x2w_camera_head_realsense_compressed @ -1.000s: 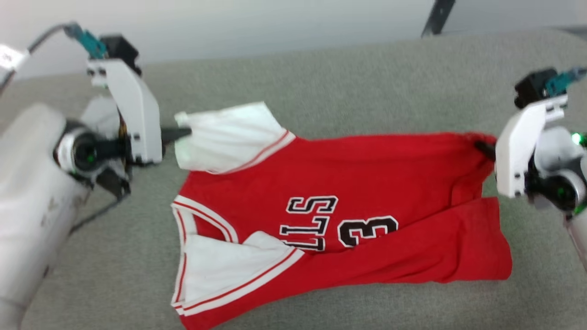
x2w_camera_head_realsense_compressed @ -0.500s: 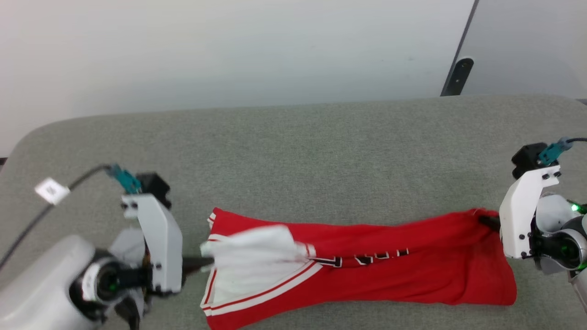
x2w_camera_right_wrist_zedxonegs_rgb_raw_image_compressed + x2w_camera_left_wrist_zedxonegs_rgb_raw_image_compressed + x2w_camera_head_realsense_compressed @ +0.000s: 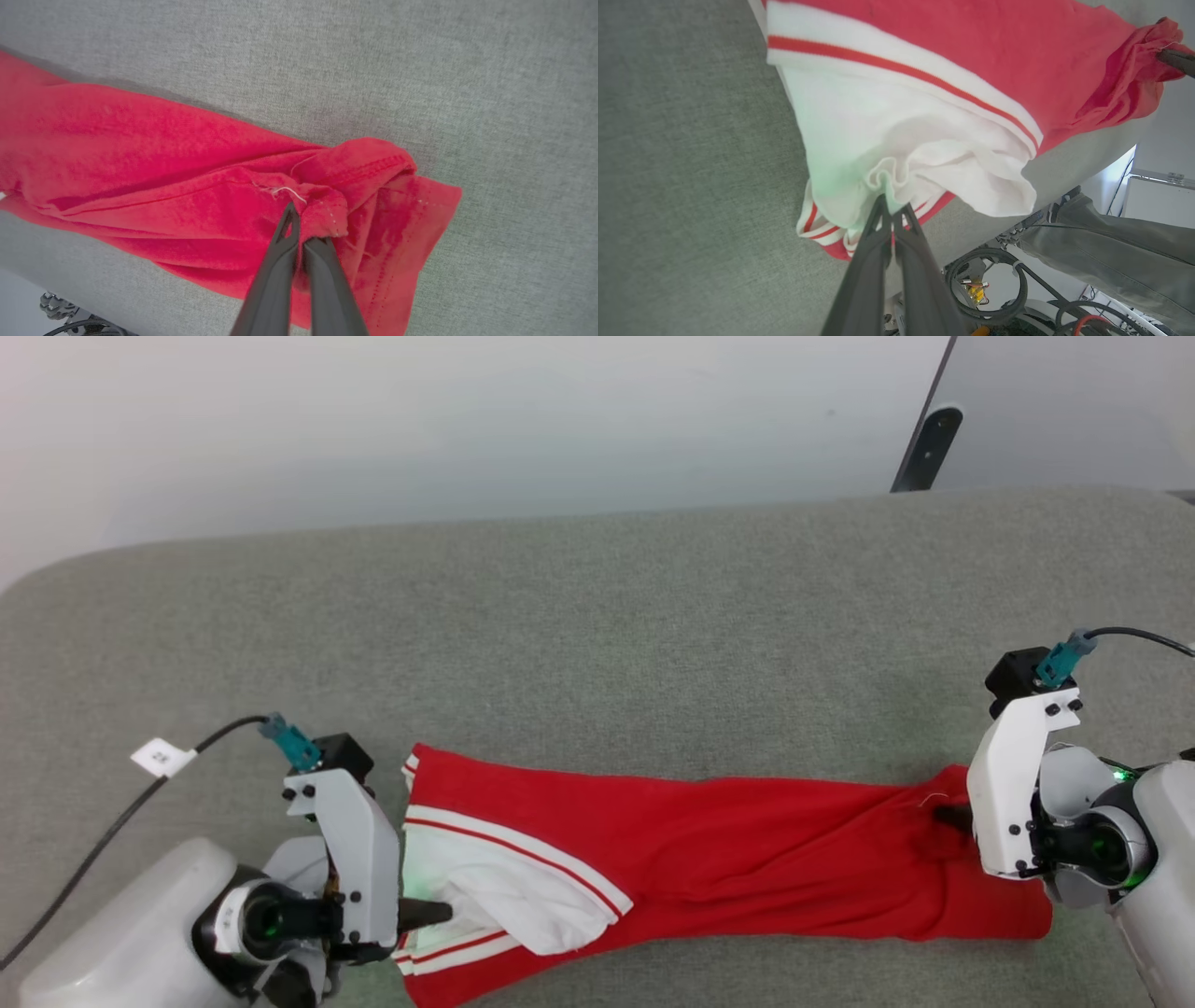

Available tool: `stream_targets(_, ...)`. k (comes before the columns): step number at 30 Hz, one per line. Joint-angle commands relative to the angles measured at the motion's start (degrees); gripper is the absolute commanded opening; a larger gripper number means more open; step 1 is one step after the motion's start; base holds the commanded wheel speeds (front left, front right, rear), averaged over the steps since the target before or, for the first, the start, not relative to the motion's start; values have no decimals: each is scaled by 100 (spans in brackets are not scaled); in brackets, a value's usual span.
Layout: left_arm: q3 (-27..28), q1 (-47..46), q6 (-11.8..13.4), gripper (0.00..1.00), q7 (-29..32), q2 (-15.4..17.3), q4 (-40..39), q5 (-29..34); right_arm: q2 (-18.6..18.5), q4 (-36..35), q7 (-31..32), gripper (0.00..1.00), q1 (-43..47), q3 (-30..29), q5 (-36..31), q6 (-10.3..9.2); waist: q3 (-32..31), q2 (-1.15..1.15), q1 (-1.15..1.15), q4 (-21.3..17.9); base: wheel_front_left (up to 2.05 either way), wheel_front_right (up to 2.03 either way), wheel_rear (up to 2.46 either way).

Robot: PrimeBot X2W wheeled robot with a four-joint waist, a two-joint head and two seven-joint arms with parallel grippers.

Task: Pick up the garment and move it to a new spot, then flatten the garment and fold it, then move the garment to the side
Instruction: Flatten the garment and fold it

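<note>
1. Nearest, the left hand (image 3: 439,912) is clenched on the white sleeve (image 3: 504,896) at the left end of the garment (image 3: 747,859). In the left wrist view the cloth puckers into a small frill right at the fingertips. That suggests a thin, soft knit that bunches when pinched.
2. A little farther back, at the other end, the right hand (image 3: 943,817) is clenched on a gathered fold of the red hem (image 3: 373,168). A loose white thread (image 3: 287,190) lies just beside its tips.
3. Between the two hands the garment lies on the counter (image 3: 597,635) as a long red band running left to right, close to the near edge. It is folded over lengthwise, and its lettering is out of sight.
4. It looks light and limp, with no stiffness of its own. It will likely sag between the two holds and follow any pull. It seems neither fragile nor slippery, though the felt-like counter cover may drag on it.
5. The best holds are probably the thicker parts, such as the striped sleeve trim, the stitched hem and the corners. Each pinch should take both layers, or the fold may slide apart.
6. Beyond the garment's far edge there is open grey counter up to the pale wall (image 3: 467,420).
</note>
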Motion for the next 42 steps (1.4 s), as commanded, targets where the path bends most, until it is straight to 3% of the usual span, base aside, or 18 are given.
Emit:
stream_targets(1, -1, -77, 0, 1, 11, -55, 80, -6, 36, 33, 18, 0, 81, -43, -64, -9, 80, 0, 0, -59, 0, 0, 0)
stream_targets(3, -39, -93, 43, 20, 55, -106, 209, -7, 82, 57, 35, 0, 81, -89, -104, -9, 113, 0, 0, -81, 0, 0, 0)
stream_targets(4, -56, -111, 52, 24, 73, -131, 253, 17, 114, 81, 52, 0, 87, -111, -97, -9, 125, 0, 0, -87, 0, 0, 0)
stream_targets(5, -80, -128, 56, 37, 93, -142, 303, 34, 140, 94, 60, 0, 84, -129, -110, -9, 137, 0, 0, -93, 0, 0, 0)
stream_targets(6, -108, -148, 55, 42, 120, -149, 344, 61, 156, 105, 72, 0, 80, -152, -129, -9, 147, 0, 0, -99, 0, 0, 0)
stream_targets(9, -143, -213, 88, 100, 147, -136, 447, 134, 202, 133, 129, 0, 62, -199, -174, -9, 168, 0, 0, -111, 0, 0, 0)
stream_targets(17, -185, -502, 490, 100, 604, -55, 562, 112, 303, 232, 202, 0, -9, -248, -294, -9, 173, 0, 0, -103, 0, 0, 0)
stream_targets(25, -294, -763, 1021, 100, 1156, 301, 160, 246, 407, 385, 201, 0, 3, -254, -347, -9, 70, 0, 0, -92, 0, 0, 0)
stream_targets(29, -122, -686, 1288, 100, 1038, 585, -206, 262, 422, 544, 251, 0, 79, -300, -386, -9, -17, 0, 0, -81, 0, 0, 0)
stream_targets(32, 66, -497, 1253, 100, 586, 873, -478, 399, 455, 711, 266, 0, 89, -373, -466, -9, -82, 0, 0, -74, 0, 0, 0)
stream_targets(33, 125, -450, 1220, 100, 416, 942, -585, 435, 473, 768, 278, 6, 82, -392, -493, -9, -107, 0, 0, -74, 0, 0, 0)
stream_targets(34, 186, -387, 1179, 100, 234, 1008, -681, 480, 492, 840, 296, 35, 63, -419, -536, -9, -141, 0, 0, -77, 0, 0, 0)
stream_targets(35, 251, -296, 1150, 100, 59, 1058, -763, 491, 504, 893, 298, 100, 30, -438, -589, -9, -176, 0, 0, -77, 0, 0, 0)
stream_targets(42, 659, 543, 1027, 100, -1406, 1282, -1348, 666, 470, 896, 393, 100, -120, -612, -775, -9, -520, 0, 0, -94, 0, 0, 0)
